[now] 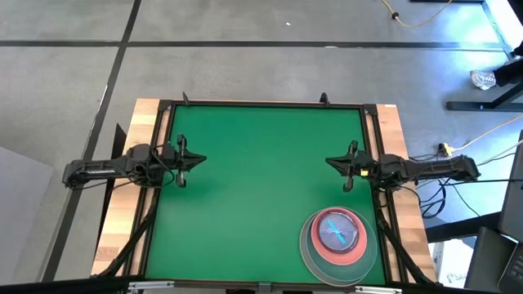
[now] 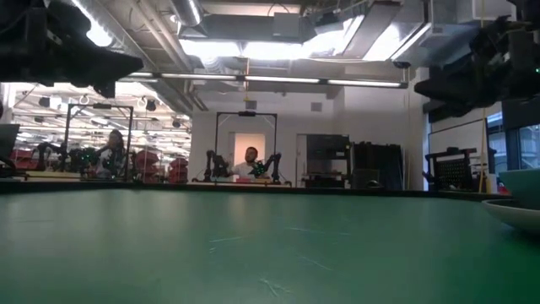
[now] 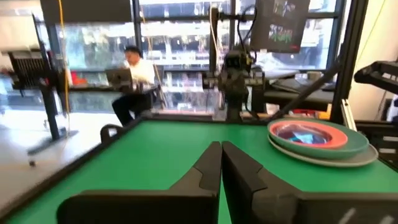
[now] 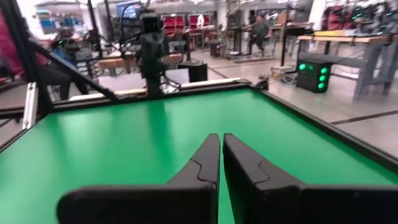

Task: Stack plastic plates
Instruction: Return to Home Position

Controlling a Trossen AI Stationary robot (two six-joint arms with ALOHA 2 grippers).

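The plates sit in one stack (image 1: 337, 238) near the table's near right corner: a grey-white large plate (image 1: 315, 261) at the bottom, a teal one, a pink one (image 1: 323, 245), and small translucent discs with a blue one (image 1: 337, 229) on top. The left wrist view shows the same stack (image 3: 320, 138); in the low view its rim (image 2: 516, 211) shows at the right edge. My left gripper (image 1: 200, 159) hovers shut over the table's left side, its fingers (image 3: 221, 162) together. My right gripper (image 1: 329, 163) hovers shut at the right side, far of the stack, fingers (image 4: 221, 155) together.
The green mat (image 1: 261, 188) lies inside a black frame (image 1: 261, 104) on a wooden table. The two arms face each other across the mat. People sit at benches in the room beyond the table (image 2: 249, 160).
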